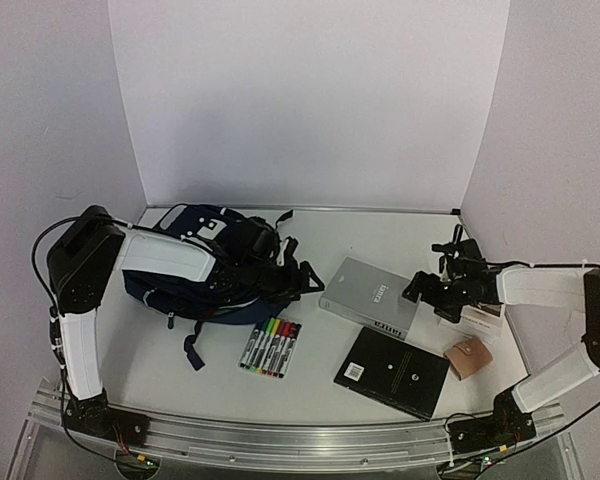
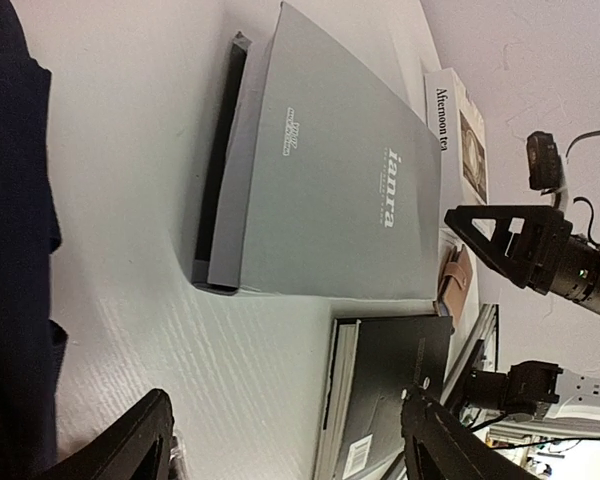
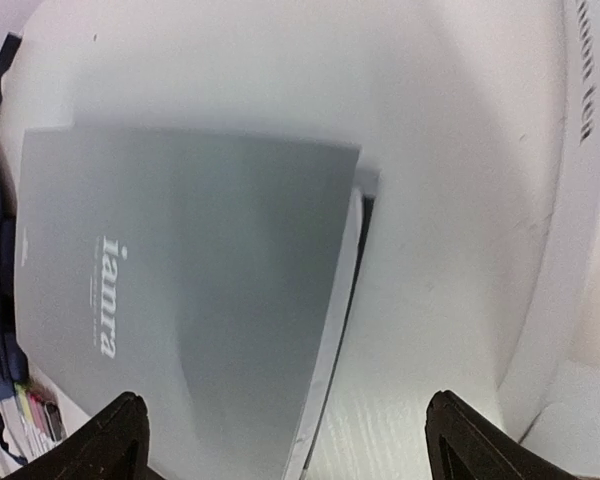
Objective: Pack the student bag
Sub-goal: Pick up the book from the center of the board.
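The student bag (image 1: 195, 270) lies slumped on the white table (image 1: 380, 235) at left-centre of the overhead view, with the left arm's white forearm stretched across its top; the left gripper (image 2: 290, 445) hangs past the bag's right side, fingers spread wide and pinching nothing (its own camera shows only table and a book corner between them). Right of the bag, mid-frame, lies a grey book (image 1: 370, 297); the right gripper (image 1: 427, 288) hovers at that book's right edge, fingers likewise spread apart and empty. A black book (image 1: 392, 372) sits at lower right, just beside the grey one; a row of coloured markers (image 1: 270, 347) lies below the bag; a small tan pouch (image 1: 470, 358) rests right of the black book.
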